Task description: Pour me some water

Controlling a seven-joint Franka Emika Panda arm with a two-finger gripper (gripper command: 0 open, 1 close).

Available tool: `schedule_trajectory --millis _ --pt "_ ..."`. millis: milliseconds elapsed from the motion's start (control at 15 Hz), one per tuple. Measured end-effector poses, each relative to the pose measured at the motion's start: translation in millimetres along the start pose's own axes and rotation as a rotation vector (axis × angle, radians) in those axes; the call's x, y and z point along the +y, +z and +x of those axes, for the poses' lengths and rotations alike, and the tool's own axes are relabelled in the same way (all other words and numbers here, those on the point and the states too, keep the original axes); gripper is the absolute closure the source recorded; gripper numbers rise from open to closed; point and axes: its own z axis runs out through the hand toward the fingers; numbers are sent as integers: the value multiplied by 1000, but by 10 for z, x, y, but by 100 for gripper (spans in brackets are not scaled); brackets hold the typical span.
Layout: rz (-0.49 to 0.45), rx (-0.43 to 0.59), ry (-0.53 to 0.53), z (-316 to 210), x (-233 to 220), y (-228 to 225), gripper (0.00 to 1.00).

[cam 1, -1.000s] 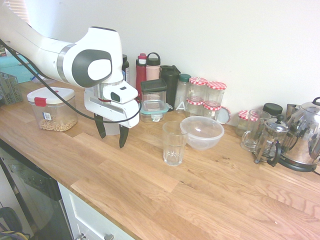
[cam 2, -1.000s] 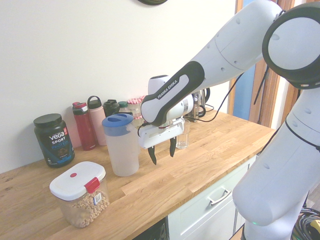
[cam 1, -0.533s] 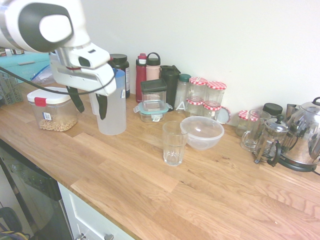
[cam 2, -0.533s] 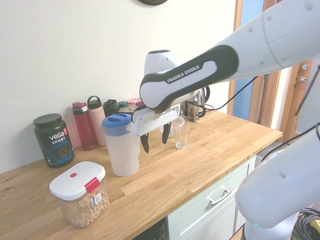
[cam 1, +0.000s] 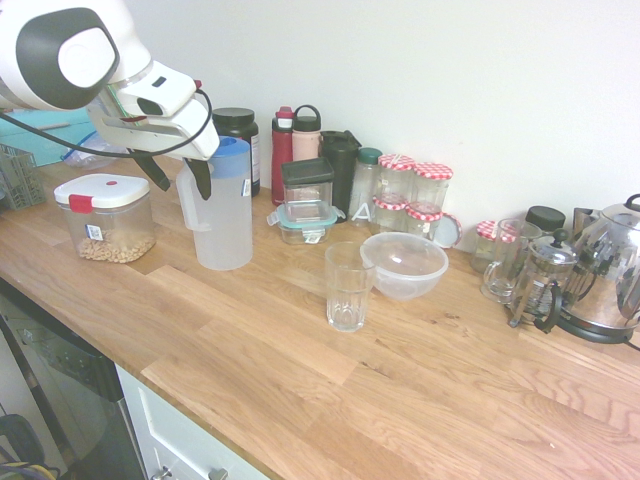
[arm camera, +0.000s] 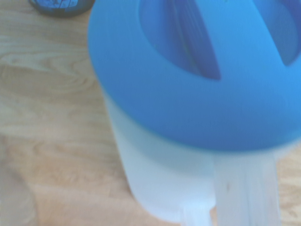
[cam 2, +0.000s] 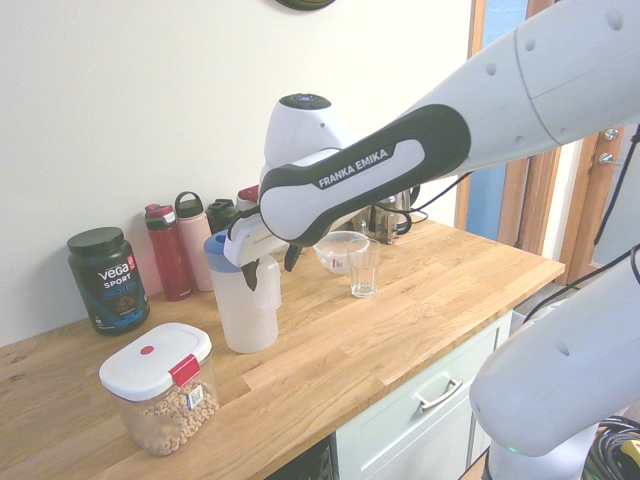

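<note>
With its jaws standing open and holding nothing, the gripper is hovering at the handle side of the blue-lidded jug, which is standing upright on the counter. The arm seems to be lining up its grasp; the next move calls for straddling the handle and closing before carrying the jug towards the glass.

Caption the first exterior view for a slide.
Open pincer at the lidded jug, with the drinking glass standing upright on the wooden counter.
</note>
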Motion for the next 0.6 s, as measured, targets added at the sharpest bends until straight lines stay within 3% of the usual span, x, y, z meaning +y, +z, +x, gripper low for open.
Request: schedule_trajectory --millis 600 --pt "-10 36 13 126 -84 155 100"
